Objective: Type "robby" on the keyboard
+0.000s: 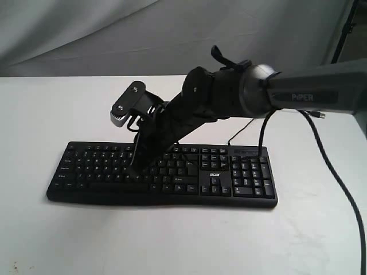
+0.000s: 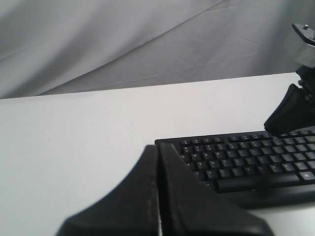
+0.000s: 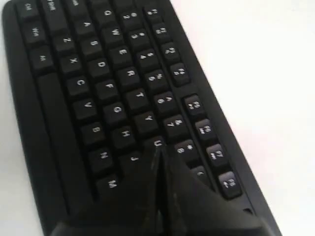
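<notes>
The wide black keyboard [image 1: 92, 166] with white legends lies across the white table [image 1: 172, 240]. My right arm reaches in from the right, and my right gripper [image 1: 133, 170] comes down steeply onto the left-middle letter keys. In the right wrist view the right gripper [image 3: 158, 150] is shut, its joined tips right beside the U key [image 3: 157, 143]; whether they press a key I cannot tell. My left gripper [image 2: 158, 146] is shut with nothing in it, well above the table just off the keyboard [image 2: 246, 157] at its left end. The exterior view does not show the left gripper.
A grey cloth backdrop [image 1: 114, 34] hangs behind the table. The right arm's thick black cable [image 1: 338, 177] drapes over the table's right side. The keyboard's thin cable [image 1: 243, 129] runs off behind it. The right gripper [image 2: 290, 115] also appears in the left wrist view.
</notes>
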You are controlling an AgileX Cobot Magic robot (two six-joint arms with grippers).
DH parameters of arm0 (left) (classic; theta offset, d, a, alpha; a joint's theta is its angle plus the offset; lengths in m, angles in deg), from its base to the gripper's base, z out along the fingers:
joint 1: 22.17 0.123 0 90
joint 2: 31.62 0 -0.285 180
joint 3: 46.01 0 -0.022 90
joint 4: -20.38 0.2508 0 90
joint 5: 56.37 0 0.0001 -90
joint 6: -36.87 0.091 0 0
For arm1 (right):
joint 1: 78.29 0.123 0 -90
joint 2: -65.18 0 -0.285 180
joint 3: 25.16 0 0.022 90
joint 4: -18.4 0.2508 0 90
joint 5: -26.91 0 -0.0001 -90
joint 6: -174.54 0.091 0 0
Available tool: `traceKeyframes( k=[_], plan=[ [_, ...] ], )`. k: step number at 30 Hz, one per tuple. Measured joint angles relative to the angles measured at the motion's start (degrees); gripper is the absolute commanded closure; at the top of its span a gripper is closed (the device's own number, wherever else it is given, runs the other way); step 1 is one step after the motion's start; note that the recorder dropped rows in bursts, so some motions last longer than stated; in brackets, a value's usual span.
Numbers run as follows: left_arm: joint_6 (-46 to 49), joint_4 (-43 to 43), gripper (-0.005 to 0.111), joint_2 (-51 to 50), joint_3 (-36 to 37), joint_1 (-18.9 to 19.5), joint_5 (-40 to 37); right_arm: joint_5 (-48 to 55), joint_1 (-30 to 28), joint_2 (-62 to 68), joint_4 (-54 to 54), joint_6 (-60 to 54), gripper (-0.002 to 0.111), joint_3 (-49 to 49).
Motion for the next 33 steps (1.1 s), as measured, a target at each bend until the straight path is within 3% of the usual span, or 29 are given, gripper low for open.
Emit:
traceKeyframes(
  k=[10, 33],
  plan=[
    [0.0, 0.0, 0.107, 0.0, 0.0, 0.0, 0.0, -0.5, 3.8, 0.0, 3.0, -2.8, 0.108, 0.0],
    [0.0, 0.0, 0.107, 0.0, 0.0, 0.0, 0.0, 0.4, 4.9, 5.0, 5.6, -4.3, 0.108, 4.1]
  ],
)
